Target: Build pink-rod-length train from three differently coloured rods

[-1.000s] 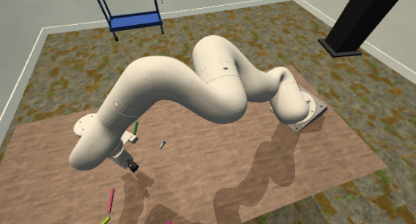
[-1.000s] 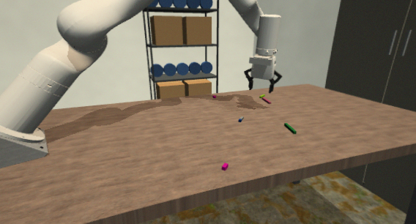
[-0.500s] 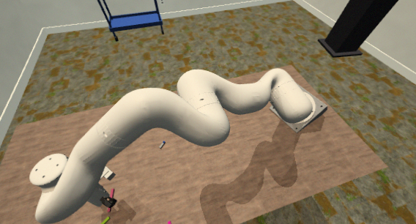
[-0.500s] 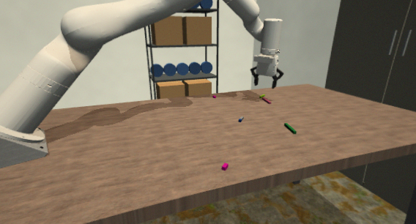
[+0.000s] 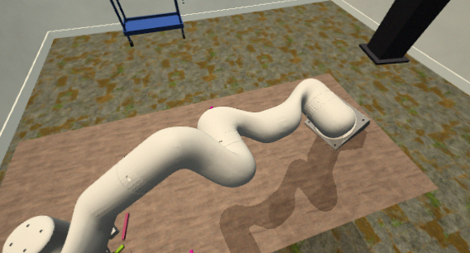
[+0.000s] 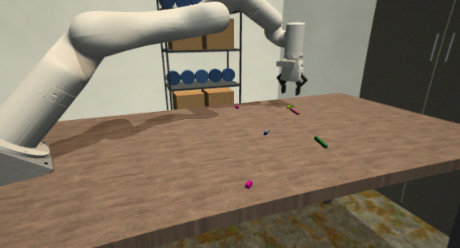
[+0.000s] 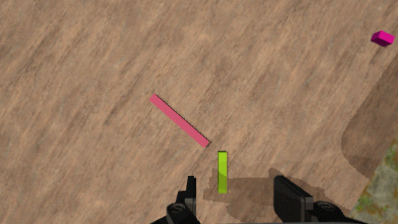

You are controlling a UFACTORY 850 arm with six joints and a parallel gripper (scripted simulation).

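My gripper (image 6: 291,87) hangs well above the table's far side, its fingers apart with nothing between them. In the wrist view the gripper (image 7: 240,200) is over the lime rod (image 7: 222,172), which lies flat on the table far below. The pink rod (image 7: 179,120) lies slanted just beside the lime rod, their near ends apart. In the exterior view the lime rod (image 6: 289,106) and pink rod (image 6: 295,111) lie under the gripper. In the top view the arm hides the gripper; the pink rod (image 5: 125,226) and lime rod (image 5: 119,248) show beside it.
A green rod (image 6: 321,142), a small blue-and-grey piece (image 6: 266,132) and a magenta rod (image 6: 249,185) lie nearer the front. Another magenta rod (image 6: 236,107) (image 7: 382,38) lies near the far edge. The table edge (image 7: 380,170) is close to the gripper. A shelf rack (image 6: 200,49) stands behind.
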